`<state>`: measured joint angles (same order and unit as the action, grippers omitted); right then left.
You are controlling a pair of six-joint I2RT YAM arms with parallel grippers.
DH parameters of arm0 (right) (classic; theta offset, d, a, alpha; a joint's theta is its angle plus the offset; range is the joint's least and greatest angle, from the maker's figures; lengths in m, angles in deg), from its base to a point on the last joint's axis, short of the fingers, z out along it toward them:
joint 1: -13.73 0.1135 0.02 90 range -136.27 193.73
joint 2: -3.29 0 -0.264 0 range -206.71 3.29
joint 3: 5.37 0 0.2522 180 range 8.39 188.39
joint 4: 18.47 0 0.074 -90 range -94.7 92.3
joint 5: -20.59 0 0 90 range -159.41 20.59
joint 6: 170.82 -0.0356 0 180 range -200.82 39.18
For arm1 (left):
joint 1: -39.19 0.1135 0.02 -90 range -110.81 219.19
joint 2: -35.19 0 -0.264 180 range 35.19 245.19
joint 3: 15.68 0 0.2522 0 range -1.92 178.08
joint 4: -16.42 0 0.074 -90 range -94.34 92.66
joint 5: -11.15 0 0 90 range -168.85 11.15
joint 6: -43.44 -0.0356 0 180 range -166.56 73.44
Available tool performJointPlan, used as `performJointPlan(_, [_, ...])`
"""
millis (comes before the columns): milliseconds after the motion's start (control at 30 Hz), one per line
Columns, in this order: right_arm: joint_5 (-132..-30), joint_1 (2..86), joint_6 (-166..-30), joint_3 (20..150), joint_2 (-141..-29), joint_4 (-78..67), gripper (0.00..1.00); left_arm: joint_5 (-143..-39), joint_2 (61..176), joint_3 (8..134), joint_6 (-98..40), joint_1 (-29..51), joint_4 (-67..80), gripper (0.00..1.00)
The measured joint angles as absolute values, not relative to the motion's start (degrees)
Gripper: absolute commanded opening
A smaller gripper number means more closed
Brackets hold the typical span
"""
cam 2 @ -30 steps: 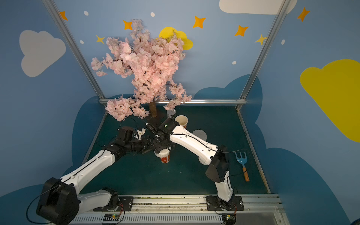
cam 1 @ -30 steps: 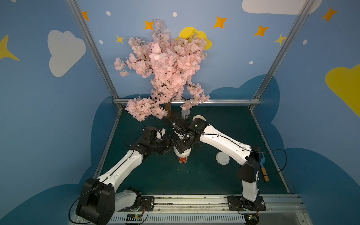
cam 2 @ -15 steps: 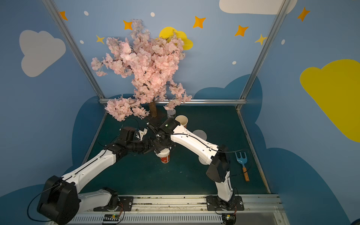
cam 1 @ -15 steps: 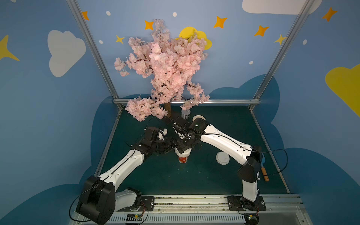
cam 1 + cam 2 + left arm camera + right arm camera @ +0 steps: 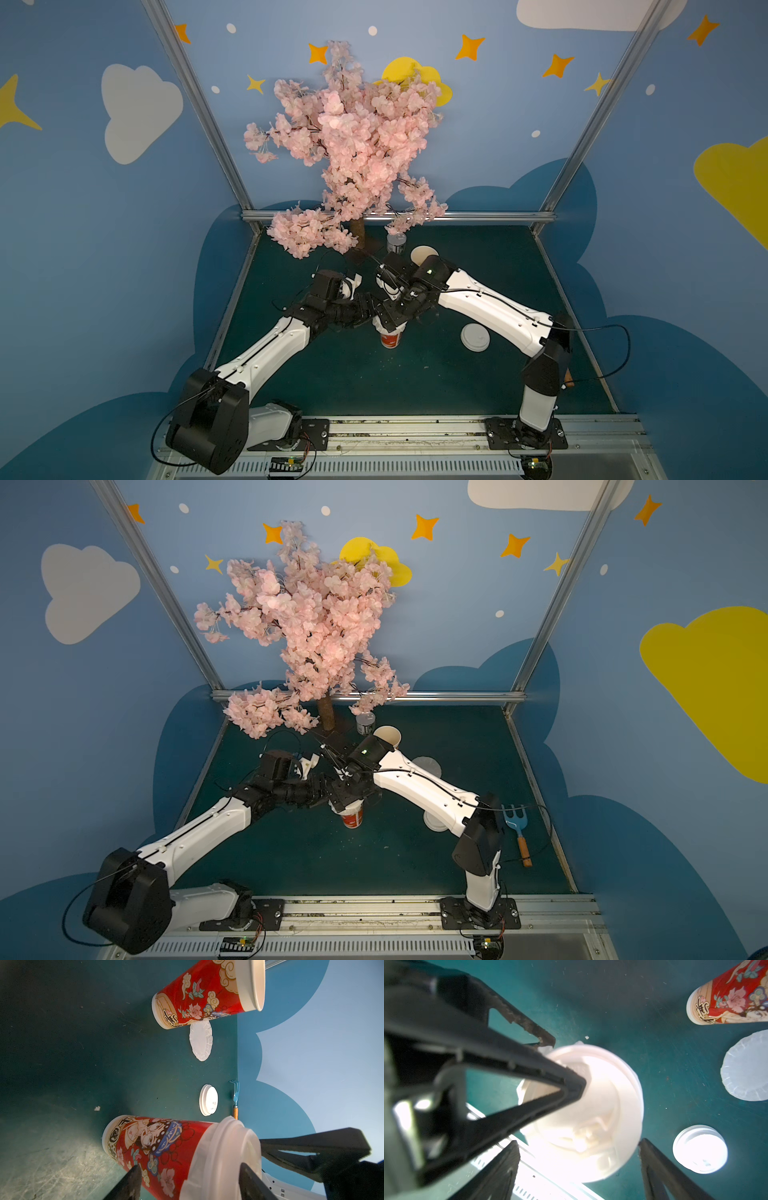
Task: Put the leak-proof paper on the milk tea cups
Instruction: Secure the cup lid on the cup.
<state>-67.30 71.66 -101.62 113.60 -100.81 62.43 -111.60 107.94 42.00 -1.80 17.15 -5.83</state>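
- Red-orange print wraps the near milk tea cup (image 5: 390,338), which stands upright in the middle of the dark green counter (image 5: 374,382), between the two arms.
- One leak-proof paper (image 5: 198,1157) is draped over its mouth, its pleated edge hanging down round the rim like a skirt. A white plastic lid (image 5: 602,1115) sits on top of that paper.
- The left gripper (image 5: 188,1167) reaches in from the side at the cup's top, released, with its fingers apart. In the right wrist view one fingertip (image 5: 575,1084) lies over the lid's top; I cannot tell whether it presses.
- The right gripper (image 5: 578,1141) hangs above the same cup, spread wide with a finger on either side of the lid, clamping nothing.
- The far milk tea cup (image 5: 387,733) stands upright near the back, uncovered and cream inside. It is just beside a small grey can (image 5: 365,723) and near the trunk of a pink blossom tree (image 5: 353,145).
- The second leak-proof paper (image 5: 201,1043) lies flat on the counter just beside the far cup's base.
- A spare white lid (image 5: 475,337) lies on the counter to the right of the near cup, apart from it.
- A blue rake (image 5: 515,829) with a wooden handle lies further right, near the wall.
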Motion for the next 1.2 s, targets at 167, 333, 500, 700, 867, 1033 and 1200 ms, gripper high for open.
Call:
performJointPlan(167, [-73.4,68.3,-103.4,105.0,-92.5,56.5,0.86,-111.5,107.9,42.1,-2.1,17.1,-6.1,0.72])
performJointPlan(333, [-83.0,62.7,-108.2,94.1,-86.3,47.6,0.79,-111.4,107.9,42.2,-2.3,17.0,-6.3,0.72])
performJointPlan(500, [-92.7,58.7,-113.4,85.4,-85.6,38.6,0.78,-111.3,107.8,42.2,-2.4,16.6,-6.6,0.72])
performJointPlan(700, [-99.3,57.3,-117.1,83.2,-85.9,32.7,0.80,-111.3,107.6,42.2,-2.4,16.2,-7.0,0.72])
performJointPlan(867, [-102.1,56.9,-119.0,82.5,-85.9,29.3,0.80,-111.1,107.4,42.2,-2.4,15.9,-7.3,0.72])
performJointPlan(1033, [-103.4,56.6,-119.0,80.4,-86.0,28.5,0.78,-110.9,107.1,42.2,-2.4,15.9,-7.7,0.72])
performJointPlan(1200, [-104.0,56.6,-118.2,79.4,-87.3,28.5,0.74,-110.8,107.0,42.2,-2.5,15.9,-8.0,0.72])
